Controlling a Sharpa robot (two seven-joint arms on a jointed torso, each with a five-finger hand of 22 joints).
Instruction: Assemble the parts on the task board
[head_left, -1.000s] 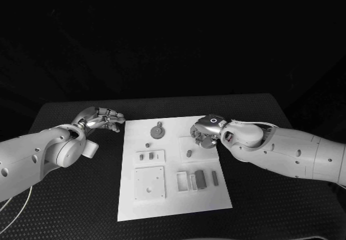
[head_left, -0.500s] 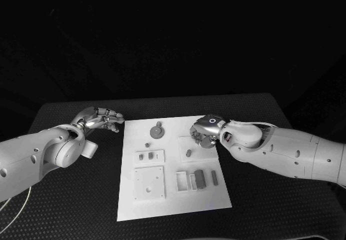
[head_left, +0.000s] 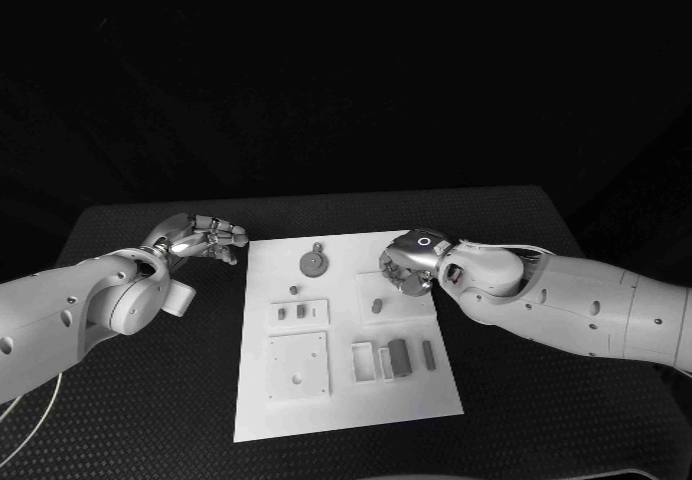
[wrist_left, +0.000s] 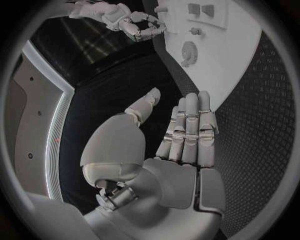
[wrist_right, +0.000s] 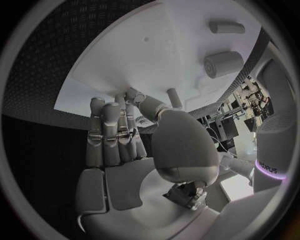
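The flat white rectangular task board lies in the middle of the black textured table. On its far part rests a round grey disc part, with small dark pieces nearer, among them a short grey peg and dark cylinders beside empty pale frames. The left hand hovers over the table just left of the board's far corner, fingers loosely extended and holding nothing. The right hand is over the board's far right edge; its fingertips curl together, but whether they pinch anything cannot be told.
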